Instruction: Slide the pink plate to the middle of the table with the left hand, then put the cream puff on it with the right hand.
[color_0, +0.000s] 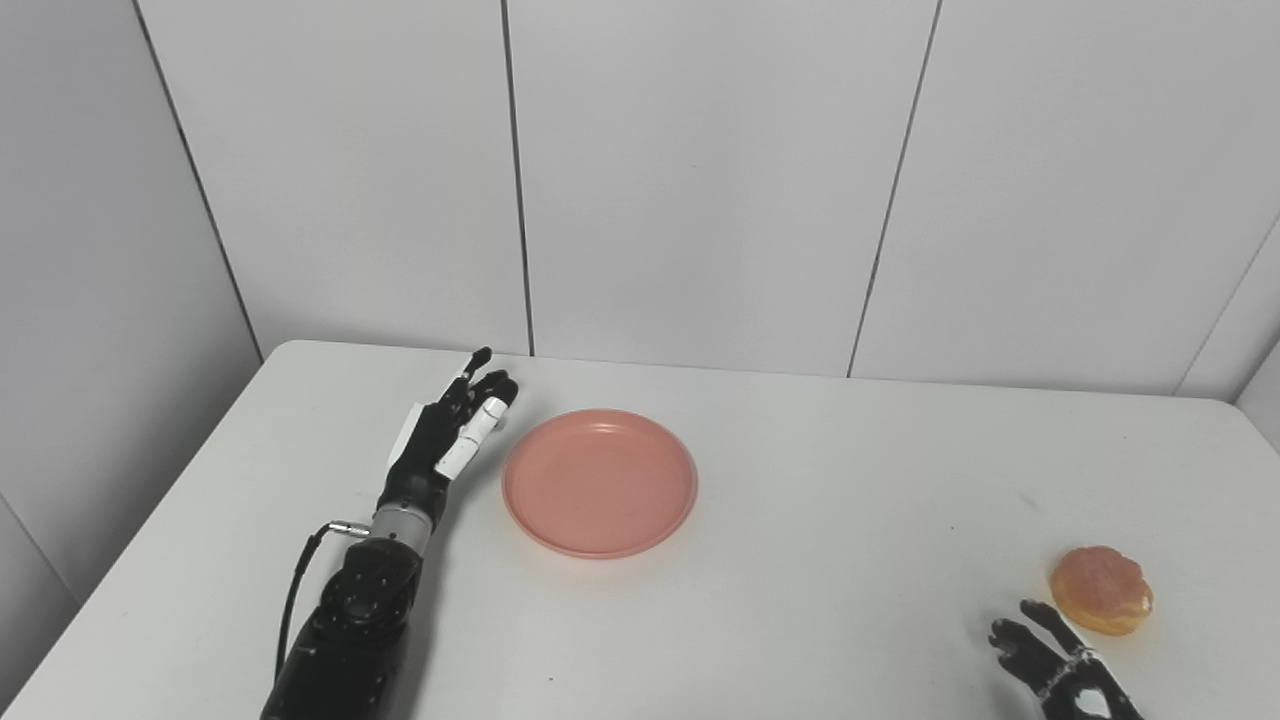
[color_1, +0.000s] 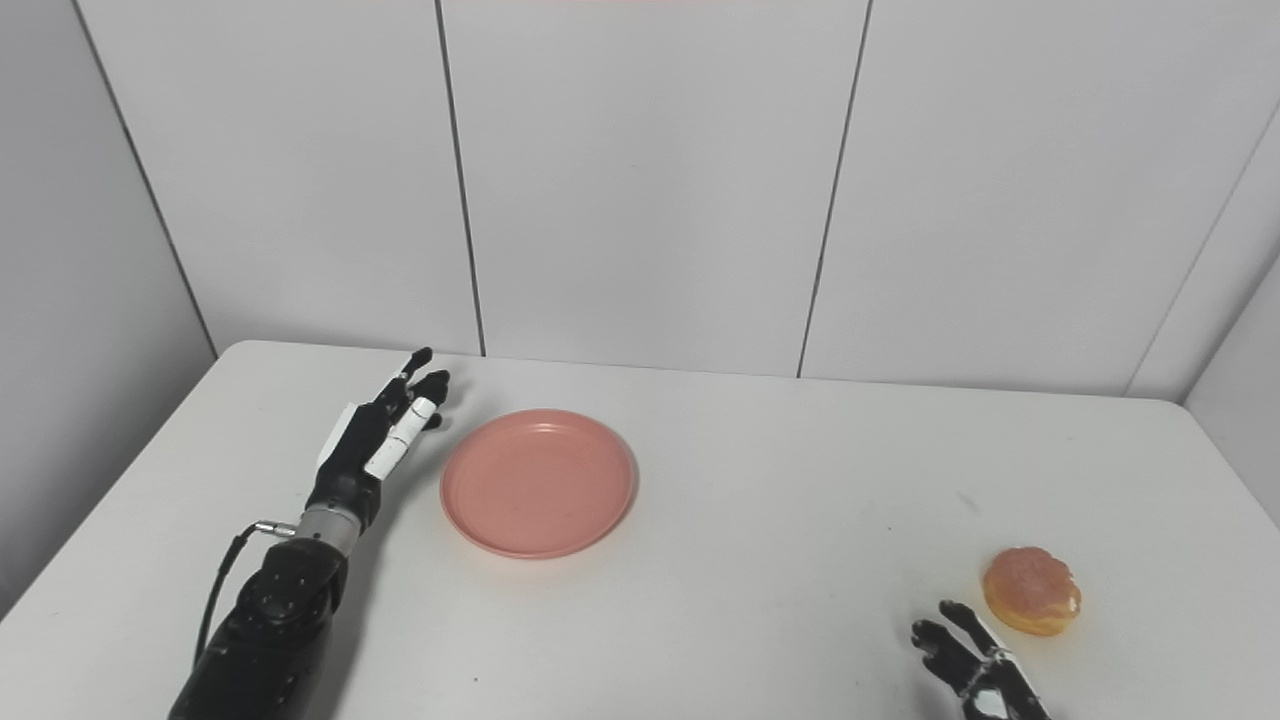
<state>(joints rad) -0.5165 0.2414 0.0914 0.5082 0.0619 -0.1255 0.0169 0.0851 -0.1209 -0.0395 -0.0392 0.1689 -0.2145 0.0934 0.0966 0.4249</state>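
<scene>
I count one pink plate (color_0: 599, 481), one cream puff (color_0: 1101, 589) and two hands on the white table (color_0: 820, 560). The plate lies flat, left of the table's centre, and I see nothing in it; its well is bare. The cream puff sits on the bare tabletop near the right front, well apart from the plate.

My left hand (color_0: 448, 430) is stretched out flat over the table just beside the plate's left rim, fingers (color_1: 415, 378) extended and pointing toward the back wall (color_0: 700, 170), slightly spread, holding nothing. I cannot confirm from either view whether it touches the rim; a narrow strip of table appears between them. The left forearm runs back to the bottom edge, with a black cable (color_0: 295, 590) looping off the wrist.

My right hand (color_0: 1055, 670) shows only partly at the bottom right edge, fingers apart and raised, holding nothing. It sits near the cream puff, just in front and to its left, with a gap between fingertips and pastry.
</scene>
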